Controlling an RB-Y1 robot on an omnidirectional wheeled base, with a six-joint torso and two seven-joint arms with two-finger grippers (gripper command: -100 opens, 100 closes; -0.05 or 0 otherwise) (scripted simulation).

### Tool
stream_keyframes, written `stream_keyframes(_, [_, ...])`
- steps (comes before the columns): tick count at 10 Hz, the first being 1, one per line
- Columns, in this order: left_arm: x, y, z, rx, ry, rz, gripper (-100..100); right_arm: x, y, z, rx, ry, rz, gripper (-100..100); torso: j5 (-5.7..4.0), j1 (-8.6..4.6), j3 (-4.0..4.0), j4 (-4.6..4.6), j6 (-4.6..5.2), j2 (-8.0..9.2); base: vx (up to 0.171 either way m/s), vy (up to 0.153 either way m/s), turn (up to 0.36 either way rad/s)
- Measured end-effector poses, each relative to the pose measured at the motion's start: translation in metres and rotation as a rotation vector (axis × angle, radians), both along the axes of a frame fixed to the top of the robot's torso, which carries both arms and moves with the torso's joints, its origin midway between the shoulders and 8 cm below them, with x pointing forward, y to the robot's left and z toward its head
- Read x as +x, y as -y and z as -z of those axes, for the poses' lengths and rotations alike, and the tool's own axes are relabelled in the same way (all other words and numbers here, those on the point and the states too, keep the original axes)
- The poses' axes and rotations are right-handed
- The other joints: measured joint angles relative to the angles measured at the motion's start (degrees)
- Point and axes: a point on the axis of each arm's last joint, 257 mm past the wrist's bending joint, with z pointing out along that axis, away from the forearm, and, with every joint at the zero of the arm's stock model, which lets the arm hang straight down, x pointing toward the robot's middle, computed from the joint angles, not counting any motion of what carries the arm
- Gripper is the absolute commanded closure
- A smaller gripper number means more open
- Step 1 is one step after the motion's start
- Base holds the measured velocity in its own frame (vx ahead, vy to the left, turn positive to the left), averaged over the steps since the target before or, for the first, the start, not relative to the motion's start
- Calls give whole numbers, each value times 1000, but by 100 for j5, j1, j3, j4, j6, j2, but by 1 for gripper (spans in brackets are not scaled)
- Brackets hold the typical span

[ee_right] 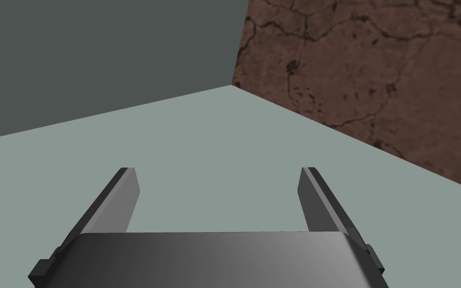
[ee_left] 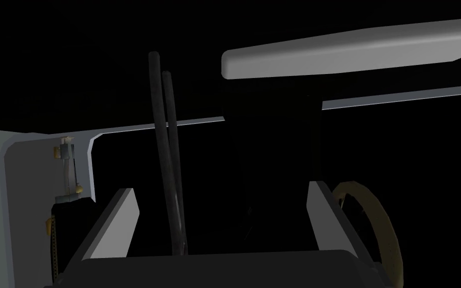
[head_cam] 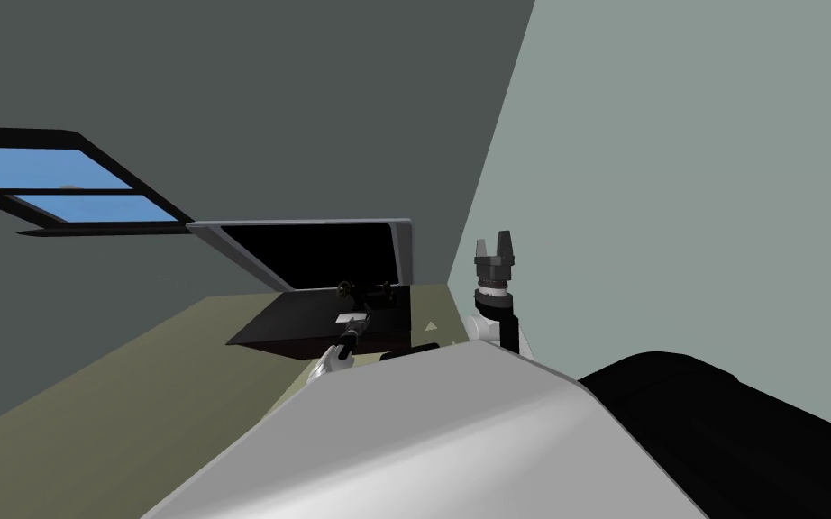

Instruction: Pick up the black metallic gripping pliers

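Two thin black handles of the pliers (ee_left: 167, 150) rise side by side between the fingers of my left gripper (ee_left: 220, 186), nearer one finger and touching neither. That gripper is open. In the head view the left gripper (head_cam: 353, 321) reaches low over a black tabletop (head_cam: 283, 332), just in front of some small dark objects (head_cam: 365, 290) that I cannot make out. My right gripper (head_cam: 493, 240) is raised beside the pale wall, away from the table, and stands open and empty (ee_right: 218, 172).
A black panel in a grey frame (head_cam: 400, 248) stands at the back of the tabletop; its grey edge (ee_left: 344, 47) is behind the left gripper. A yellowish ring (ee_left: 379, 225) lies beside one left finger. A window (head_cam: 62, 185) is on the dark wall.
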Motion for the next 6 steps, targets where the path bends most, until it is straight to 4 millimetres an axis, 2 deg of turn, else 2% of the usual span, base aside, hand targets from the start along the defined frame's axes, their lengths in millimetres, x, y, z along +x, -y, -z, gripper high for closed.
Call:
stream_keyframes(3, [0,0,0,0,0,0,-100,0,0,0,0,0,0,0,1,3,0,0,0,0,-3,8,-46])
stream_keyframes(6, [5,-14,2,8,0,-30,-100,0,0,0,0,0,0,0,2,8,5,2,2,9,-27,19,-138])
